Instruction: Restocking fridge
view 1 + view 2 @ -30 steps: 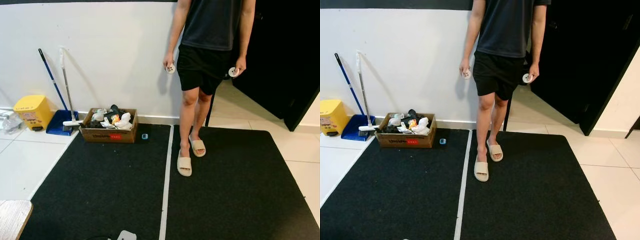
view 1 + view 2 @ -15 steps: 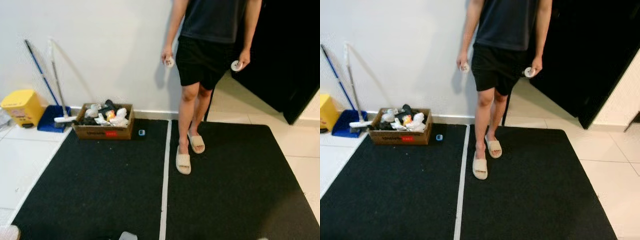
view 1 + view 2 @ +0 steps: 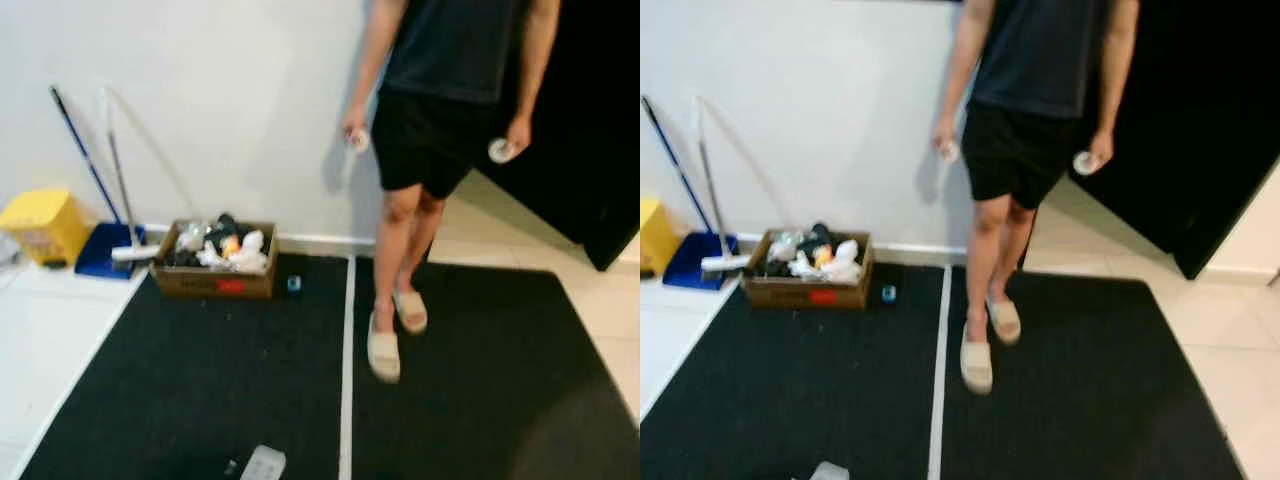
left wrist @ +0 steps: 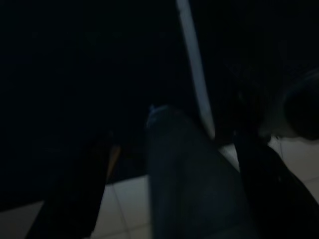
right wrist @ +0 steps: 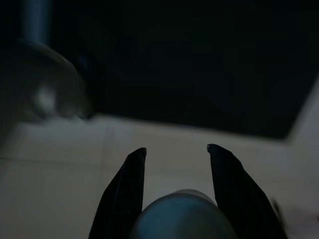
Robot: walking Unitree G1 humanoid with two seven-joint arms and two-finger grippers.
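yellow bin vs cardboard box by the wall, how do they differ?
The yellow bin is bright yellow plastic; the cardboard box is brown with a red label. The bin sits on white tile, the box on the black mat's edge. The box is open and heaped with clutter; the bin's contents can't be seen. Both stand on the floor against the white wall.

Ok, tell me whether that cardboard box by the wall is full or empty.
Full. The cardboard box is heaped with mixed items rising above its rim.

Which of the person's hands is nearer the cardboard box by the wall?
Their right hand: it hangs on the side of the body towards the cardboard box, higher than it. Their left hand hangs beyond the body, by the dark doorway.
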